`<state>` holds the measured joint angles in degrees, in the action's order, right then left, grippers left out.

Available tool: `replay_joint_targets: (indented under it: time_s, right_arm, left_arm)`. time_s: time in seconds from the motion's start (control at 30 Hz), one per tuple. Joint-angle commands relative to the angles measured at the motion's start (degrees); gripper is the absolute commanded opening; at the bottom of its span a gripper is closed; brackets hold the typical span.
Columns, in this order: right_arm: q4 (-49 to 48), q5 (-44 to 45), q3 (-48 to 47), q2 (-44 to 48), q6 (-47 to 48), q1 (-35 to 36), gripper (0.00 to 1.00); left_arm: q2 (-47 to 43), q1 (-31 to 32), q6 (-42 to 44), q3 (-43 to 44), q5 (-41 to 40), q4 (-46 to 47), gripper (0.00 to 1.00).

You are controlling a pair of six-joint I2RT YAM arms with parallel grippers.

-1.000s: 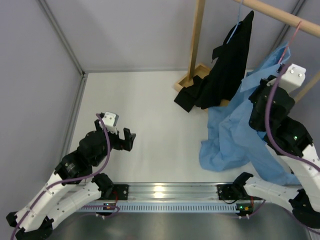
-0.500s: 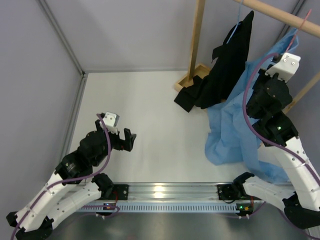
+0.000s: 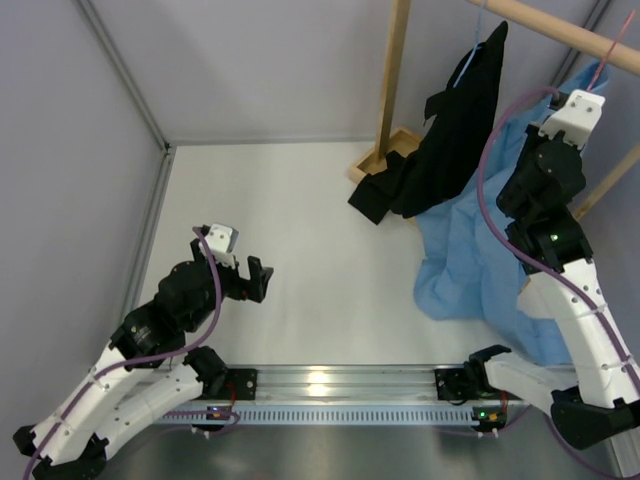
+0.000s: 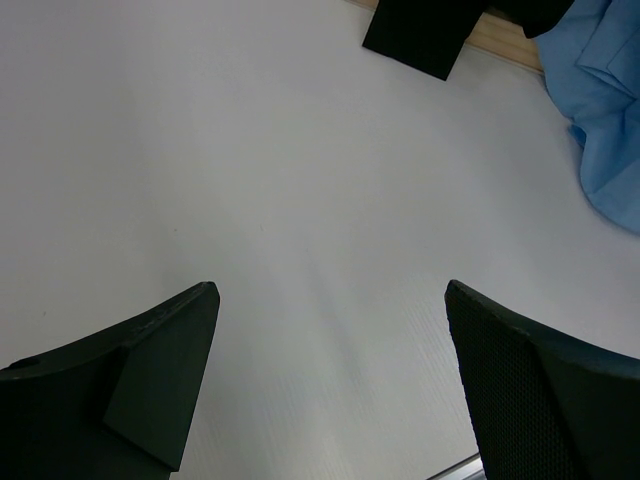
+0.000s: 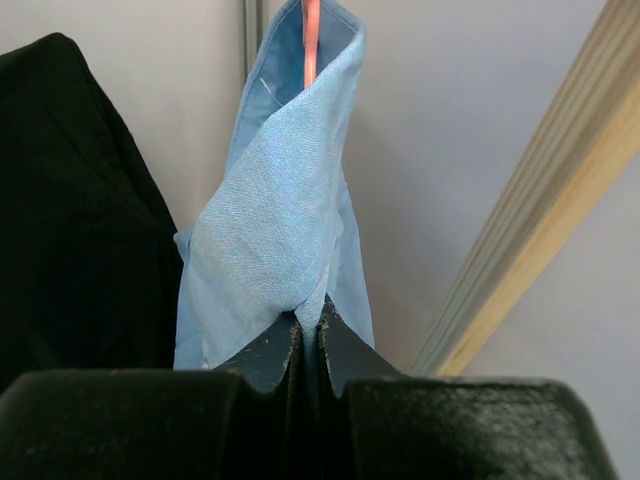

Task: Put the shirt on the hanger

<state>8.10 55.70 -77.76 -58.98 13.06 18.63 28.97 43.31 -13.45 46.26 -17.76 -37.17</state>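
The light blue shirt [image 3: 468, 262] hangs from high at the right and trails down onto the table; in the left wrist view a fold of the shirt [image 4: 610, 120] shows at the far right. My right gripper [image 5: 310, 322] is shut on a fold of the shirt [image 5: 270, 220], raised close under the rail. The pink hanger [image 5: 311, 30] runs up inside the fabric just above the jaws; its wire [image 3: 600, 68] shows by the rail. My left gripper [image 4: 330, 335] is open over bare table at the left gripper [image 3: 258, 281], holding nothing.
A black garment [image 3: 452, 130] hangs on a light blue hanger from the wooden rail [image 3: 560, 30], left of the shirt, its end lying on the table. The rack's wooden post [image 3: 393, 80] and foot [image 3: 385, 160] stand at the back. Grey walls enclose the table.
My right arm has risen and moved back towards the rail, lifting the shirt; its lower edge has drawn right across the table. The left arm has not moved.
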Motion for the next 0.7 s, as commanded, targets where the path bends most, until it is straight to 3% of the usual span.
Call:
replay_joint_targets:
  time_s: [0.0,0.4,0.5,0.67]
  right_arm:
    - [-6.7,-1.9,-2.8,-0.1,-0.7,-1.3,0.00]
    - [-6.6,1.8,5.9,1.2,-12.6,-1.4,0.00]
    - [-5.7,3.4,5.4,0.5,-18.9,-1.3,0.00]
    - [-2.6,8.8,1.8,-3.7,-20.9,1.0,0.00]
  left_arm:
    - [-0.3,-1.2,0.4,-0.1,1.6,3.1,0.98]
    - [-0.2,-2.2,0.3,-0.5,3.0,3.5,0.98]
    - [-0.1,-2.9,0.3,-0.5,4.0,3.8,0.98]
    - [-0.2,-3.3,0.3,-0.6,4.6,3.8,0.98]
